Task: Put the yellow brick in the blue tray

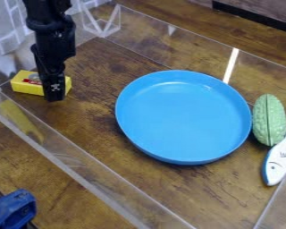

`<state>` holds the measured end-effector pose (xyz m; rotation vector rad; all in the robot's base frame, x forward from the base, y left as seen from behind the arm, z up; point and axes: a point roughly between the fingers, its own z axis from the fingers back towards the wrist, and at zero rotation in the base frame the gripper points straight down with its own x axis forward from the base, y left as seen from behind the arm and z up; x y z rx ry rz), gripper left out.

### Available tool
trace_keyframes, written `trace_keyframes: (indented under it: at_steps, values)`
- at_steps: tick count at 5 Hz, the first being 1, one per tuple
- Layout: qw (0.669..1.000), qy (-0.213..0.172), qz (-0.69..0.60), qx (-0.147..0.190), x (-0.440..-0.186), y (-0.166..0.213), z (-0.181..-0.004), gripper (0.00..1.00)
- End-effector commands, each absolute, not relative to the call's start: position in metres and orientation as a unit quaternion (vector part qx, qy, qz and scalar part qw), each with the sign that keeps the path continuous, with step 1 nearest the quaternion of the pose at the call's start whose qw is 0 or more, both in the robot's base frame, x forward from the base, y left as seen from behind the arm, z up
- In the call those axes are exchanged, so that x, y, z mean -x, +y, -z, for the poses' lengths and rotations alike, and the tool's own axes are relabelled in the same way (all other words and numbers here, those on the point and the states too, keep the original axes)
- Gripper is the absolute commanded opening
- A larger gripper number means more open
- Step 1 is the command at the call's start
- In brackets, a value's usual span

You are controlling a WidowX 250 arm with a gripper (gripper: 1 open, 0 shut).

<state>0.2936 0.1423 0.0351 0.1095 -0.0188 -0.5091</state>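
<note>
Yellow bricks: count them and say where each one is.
1. The yellow brick lies at the left of the table, under the gripper, well left of the blue tray. The arm hides part of it.

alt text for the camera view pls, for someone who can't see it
A black robot arm's open end effector points straight down over a small yellow brick at the left of a wooden table. An empty round blue tray sits mid-table, with a green oval object to its right.
</note>
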Motion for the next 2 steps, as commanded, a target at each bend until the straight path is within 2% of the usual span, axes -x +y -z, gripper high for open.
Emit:
trace_keyframes:
  at_steps: [1, 2]
  values:
    - [0.97, -0.014, 0.238, -0.057, -0.2932, 0.1544, -0.0304, 1.0]
    - [0.97, -0.013, 0.236, -0.056, -0.2944, 0.1574, -0.0212, 1.0]
